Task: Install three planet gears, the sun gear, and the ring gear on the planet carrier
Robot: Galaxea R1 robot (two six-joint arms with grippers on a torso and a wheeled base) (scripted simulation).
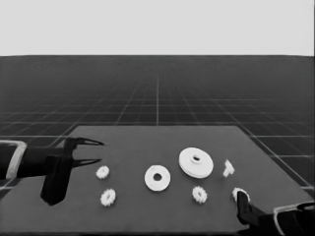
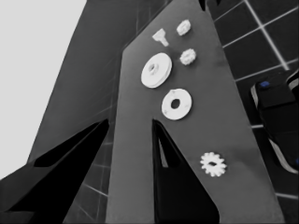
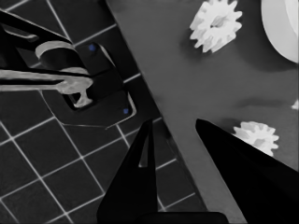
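Observation:
Four planet gears lie on the table: two at the left (image 1: 102, 172) (image 1: 108, 197), one at front centre (image 1: 199, 194), and one at front right (image 1: 235, 192). The smaller round part (image 1: 157, 178) lies in the middle, flat, with a wide hole. Right of it and farther back is the larger round part (image 1: 196, 162) with its raised hub. My right gripper (image 1: 242, 200) is low over the front-right gear and open (image 3: 174, 122). That gear (image 3: 256, 136) sits beside one finger, outside the gap. My left gripper (image 1: 97, 151) waits open at the left end, holding nothing.
A thin white piece (image 1: 228, 168) lies right of the larger round part. The table's front edge (image 3: 154, 100) runs close by my right gripper. Another gear (image 3: 216, 24) lies farther along the table. Dark machinery with blue lights (image 3: 93, 88) sits below the edge.

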